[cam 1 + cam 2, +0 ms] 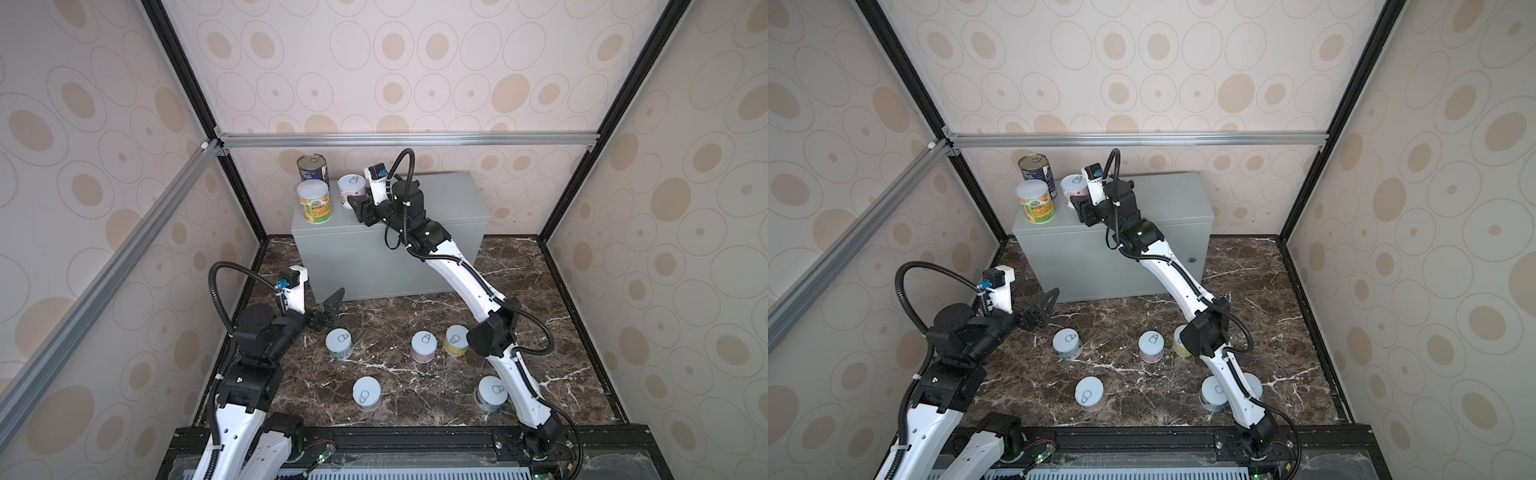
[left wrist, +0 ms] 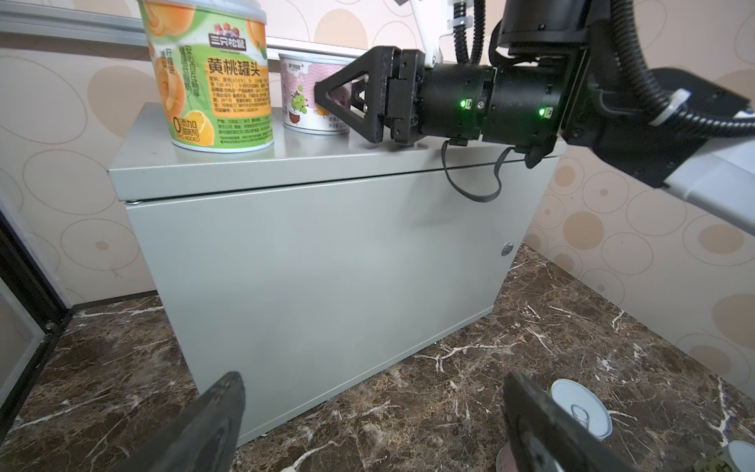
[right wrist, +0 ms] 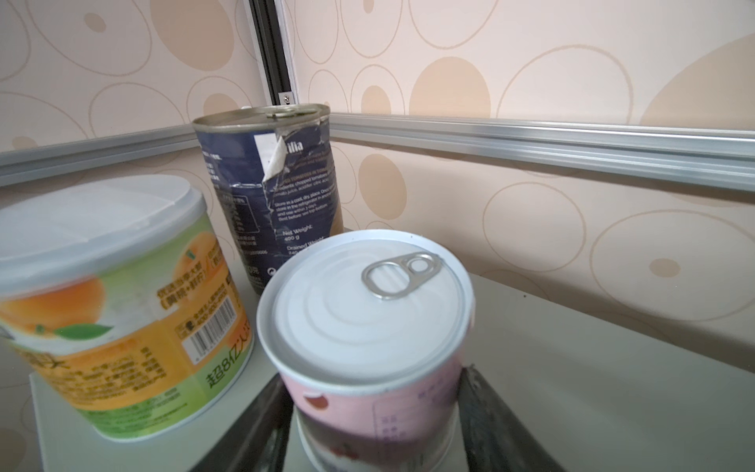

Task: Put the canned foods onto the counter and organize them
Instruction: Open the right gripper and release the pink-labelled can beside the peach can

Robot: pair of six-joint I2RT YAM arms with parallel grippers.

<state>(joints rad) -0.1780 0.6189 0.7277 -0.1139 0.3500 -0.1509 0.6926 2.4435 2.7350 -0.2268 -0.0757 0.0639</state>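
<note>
Right tool clamps the pink can, which stands on the worktop beside the orange can and dark-blue can. Left tool hangs wide and empty. Three cans are up; at least five loose cans stand on the marble surface, not yet placed.

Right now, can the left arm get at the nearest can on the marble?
Probably yes: the left gripper hangs open close to that can, with only bare marble between them and nothing blocking the way.

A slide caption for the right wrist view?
Right gripper holds pink can on counter, beside orange can and dark-blue can.
</note>
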